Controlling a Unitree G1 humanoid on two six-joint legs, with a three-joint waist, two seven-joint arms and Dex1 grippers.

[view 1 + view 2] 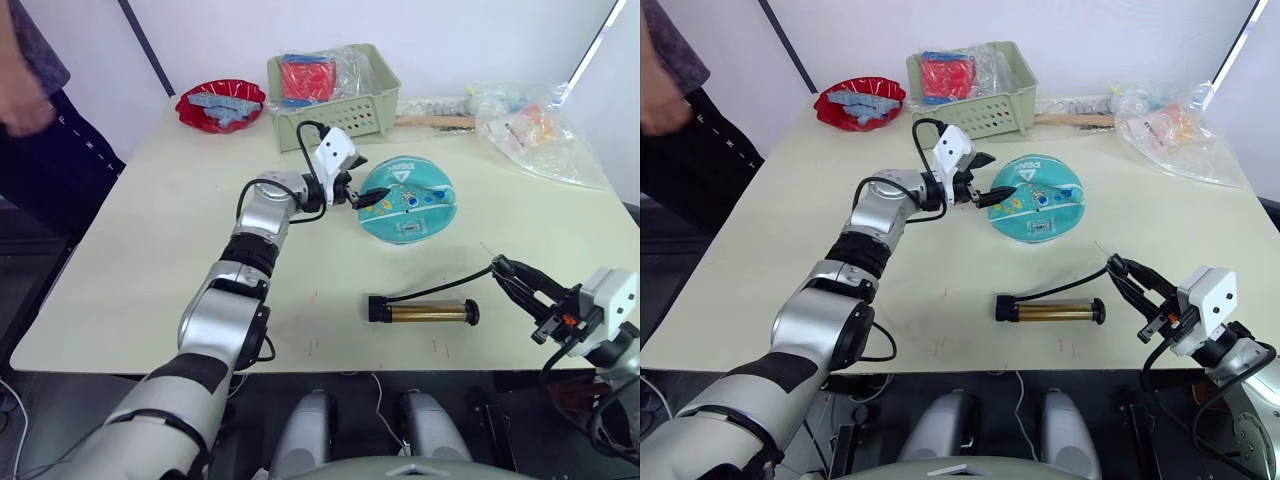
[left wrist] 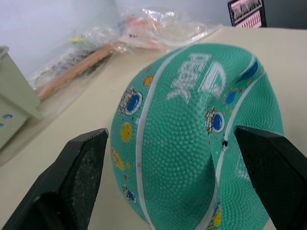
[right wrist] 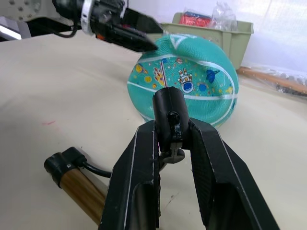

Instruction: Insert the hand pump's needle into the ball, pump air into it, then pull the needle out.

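Head views: lying nearest on the cream table (image 1: pixel 150 260) is the slim gold-bronze hand pump with black end caps (image 1: pixel 425 312), its thin black hose (image 1: pixel 440 290) arcing to the right gripper (image 1: pixel 503 270), whose fingers are pinching the small black needle fitting. Farther back, the left gripper (image 1: pixel 985 196) is reaching the partly deflated teal mini basketball (image 1: pixel 1038 199).

Left wrist view: wide-open black fingers (image 2: pixel 76 167) are straddling the ball, not clamping it (valve hole showing beside a white seam), so the ball risks rolling under any push.

Right wrist view: the fitting (image 3: pixel 169 115) is pointing ballward; a slanted approach risks bending the pin.
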